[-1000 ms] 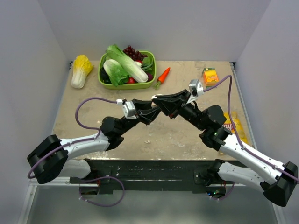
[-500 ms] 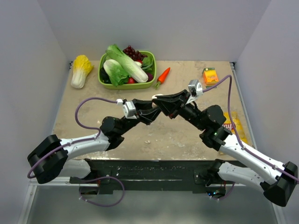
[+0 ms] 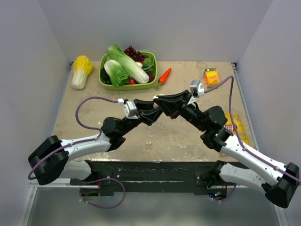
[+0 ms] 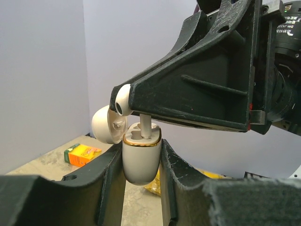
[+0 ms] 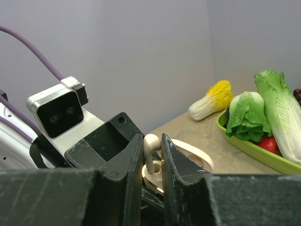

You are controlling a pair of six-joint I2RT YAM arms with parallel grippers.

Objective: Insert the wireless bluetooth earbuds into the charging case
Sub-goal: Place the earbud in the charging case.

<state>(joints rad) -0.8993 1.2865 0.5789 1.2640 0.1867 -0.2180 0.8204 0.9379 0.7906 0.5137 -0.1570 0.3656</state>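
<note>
earbud (image 4: 123, 100) pinched in right gripper (image 5: 152, 160), stem down in open charging case (image 4: 141, 162) clamped in left gripper (image 4: 140, 153)

Charging case (image 4: 141, 160): cream-white, rounded, gold rim, upright at lower centre of the left wrist view, pinched between the left fingers (image 4: 109, 186), lid flipped open to the left. Earbud (image 4: 123, 100): white, bulb head at upper left, stem pointing straight down with its tip in the case's open top, clamped by the right fingers (image 4: 197, 89). Both are held up off the worktop.
</note>
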